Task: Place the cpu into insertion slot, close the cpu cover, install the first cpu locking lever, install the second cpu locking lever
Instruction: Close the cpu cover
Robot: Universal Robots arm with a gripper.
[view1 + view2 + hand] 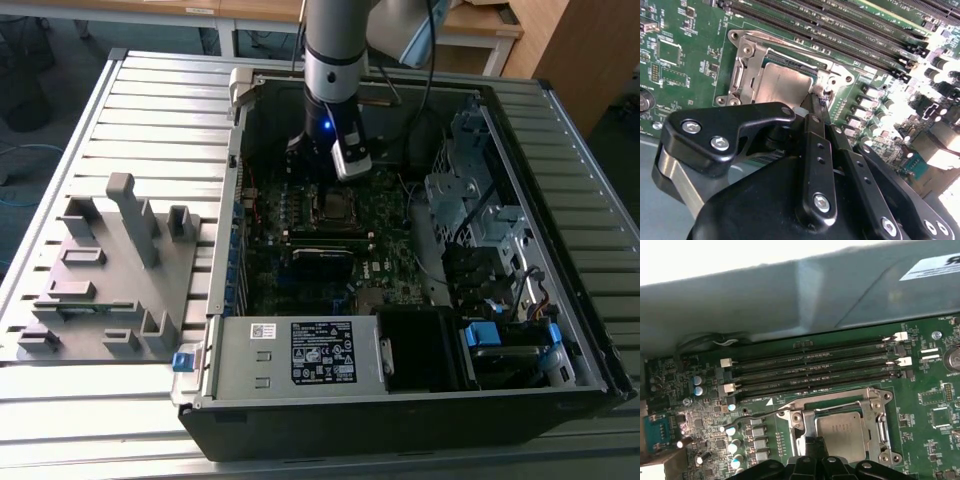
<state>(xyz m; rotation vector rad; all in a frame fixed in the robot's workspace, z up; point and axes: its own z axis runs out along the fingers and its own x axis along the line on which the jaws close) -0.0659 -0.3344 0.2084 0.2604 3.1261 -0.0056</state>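
Gripper: the gripper sits low inside the computer, its two black fingers drawn together to one narrow tip. Whether anything thin is nipped between them I cannot tell.
Tip: it sits right at a corner of the socket's metalwork, touching it or all but touching.
Chip: the chip lies flat in the socket just ahead of the fingertips, dull grey top facing up.
Cover: the cover lies flat around the chip, whose top shows through its window. One edge of the cover is right at the gripper's tip.
Lever: in the first wrist view a thin wire lever runs out sideways from the socket's corner over the board, its hooked end among small round capacitors. Latched or not, I cannot tell.
Memory slots: four long black memory slots run side by side beyond the socket, farther from the gripper than the chip.
Board: the green circuit board spreads out all round beneath the gripper.
Arm: in the exterior view the arm hangs straight down into the case, a blue light glowing at its wrist.
Power box: a grey power box with a label sits well away from the gripper, along the case's near wall.
Tray: a grey moulded tray lies outside the case, well apart from the gripper, at the exterior view's left.
Table: a slatted metal table carries it all.
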